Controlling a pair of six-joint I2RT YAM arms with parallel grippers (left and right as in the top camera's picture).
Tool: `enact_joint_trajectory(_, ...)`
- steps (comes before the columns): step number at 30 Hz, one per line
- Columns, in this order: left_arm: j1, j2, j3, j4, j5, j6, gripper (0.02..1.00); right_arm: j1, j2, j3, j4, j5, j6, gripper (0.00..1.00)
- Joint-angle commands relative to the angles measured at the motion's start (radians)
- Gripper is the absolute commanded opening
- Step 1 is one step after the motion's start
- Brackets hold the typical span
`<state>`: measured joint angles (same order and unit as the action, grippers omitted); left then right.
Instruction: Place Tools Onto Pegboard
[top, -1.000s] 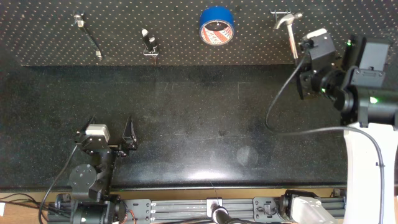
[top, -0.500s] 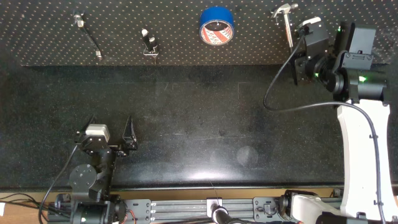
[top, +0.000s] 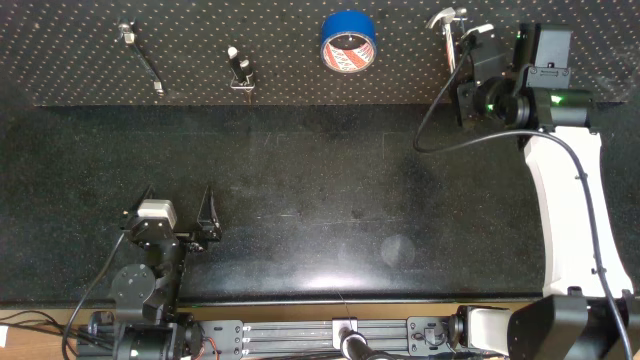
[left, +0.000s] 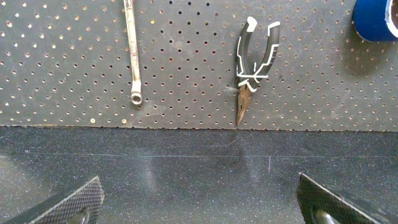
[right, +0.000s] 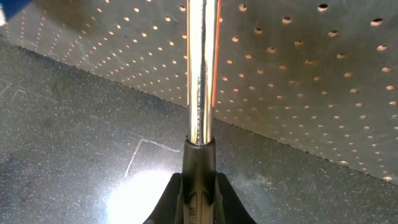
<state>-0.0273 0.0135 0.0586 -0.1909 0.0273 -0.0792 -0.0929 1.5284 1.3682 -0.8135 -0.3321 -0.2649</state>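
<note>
Right hand (right: 199, 190) clenched on hammer (right: 200, 68) near pegboard (top: 280, 60) right edge; left hand (left: 199, 208) released

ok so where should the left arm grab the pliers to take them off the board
Probably the two handles just above the pivot, where they sit closest together. The pliers hang nose down on the pegboard, handles splaying upward, so come straight in from the front with the open left gripper, one finger outside each handle. The tapered nose looks too thin.

Black speckled worktop (top: 320, 200); metal rail (top: 280, 330) along its near edge.
</note>
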Motion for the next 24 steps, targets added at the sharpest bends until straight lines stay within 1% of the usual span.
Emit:
enact_joint_trajectory(1, 0.008, -0.009, -0.004, 0.001, 0.008, 0.009, 0.996, 0.013, 0.019, 0.026, -0.01, 0.009, 0.002, 0.976)
enact_joint_trajectory(3, 0.008, -0.009, -0.004, 0.001, 0.008, 0.009, 0.996, 0.013, -0.002, 0.026, -0.021, 0.032, 0.002, 0.978)
enact_joint_trajectory(9, 0.008, -0.009, -0.005, 0.001, 0.008, 0.009, 0.996, 0.013, -0.154, 0.026, -0.084, 0.027, 0.003, 0.98)
enact_joint_trajectory(10, 0.008, -0.009, -0.005, 0.001, 0.008, 0.009, 0.996, 0.013, -0.186, 0.026, -0.101, 0.01, 0.006, 0.98)
enact_joint_trajectory(12, 0.008, -0.009, -0.005, 0.001, 0.008, 0.009, 0.996, 0.013, -0.239, 0.026, -0.122, -0.057, 0.041, 0.98)
enact_joint_trajectory(14, 0.008, -0.009, -0.004, 0.001, 0.008, 0.009, 0.996, 0.013, -0.298, 0.026, -0.134, -0.15, 0.167, 0.98)
enact_joint_trajectory(15, 0.008, -0.009, -0.004, 0.001, 0.008, 0.009, 0.996, 0.013, -0.323, 0.026, -0.135, -0.158, 0.19, 0.98)
enact_joint_trajectory(19, 0.008, -0.009, -0.004, 0.001, 0.008, 0.009, 0.996, 0.013, -0.343, 0.026, -0.136, -0.154, 0.189, 0.98)
enact_joint_trajectory(20, 0.008, -0.009, -0.004, 0.001, 0.008, 0.009, 0.996, 0.013, -0.341, 0.026, -0.135, -0.122, 0.183, 0.98)
enact_joint_trajectory(21, 0.008, -0.009, -0.004, 0.001, 0.008, 0.009, 0.996, 0.013, -0.34, 0.026, -0.137, -0.071, 0.179, 0.976)
enact_joint_trajectory(24, 0.008, -0.009, -0.004, 0.001, 0.008, 0.009, 0.996, 0.013, -0.339, 0.025, -0.192, -0.079, 0.217, 0.982)
